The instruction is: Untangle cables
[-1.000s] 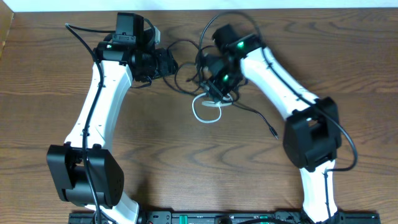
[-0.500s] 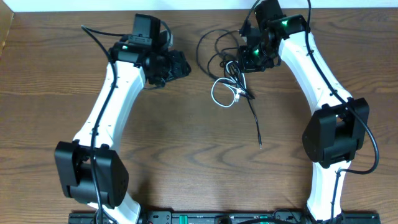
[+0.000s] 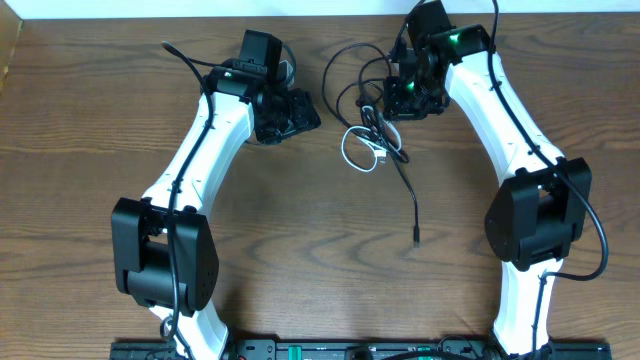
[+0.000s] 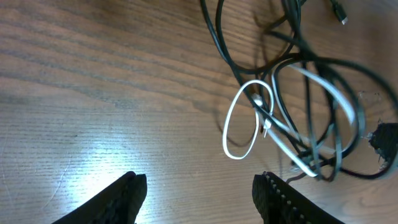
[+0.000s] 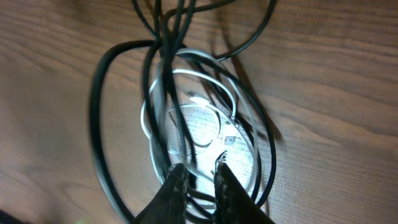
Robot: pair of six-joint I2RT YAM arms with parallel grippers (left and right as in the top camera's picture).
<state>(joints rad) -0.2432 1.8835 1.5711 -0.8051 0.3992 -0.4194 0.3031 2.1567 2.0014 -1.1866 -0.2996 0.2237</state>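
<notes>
The left end effector (image 4: 200, 182) hung open above the surface (image 4: 93, 93). The right end effector (image 5: 200, 173) sat nearly closed among the cables (image 5: 96, 124); I couldn't tell whether it gripped any.

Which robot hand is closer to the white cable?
Right. The right gripper hangs just over the loops of the white cable. The left gripper is off to the side, apart from it.

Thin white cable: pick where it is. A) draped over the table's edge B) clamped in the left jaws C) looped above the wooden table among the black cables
C: the thin white cable loops partly raised above the brown wooden table, tangled with thin black cables.
</notes>
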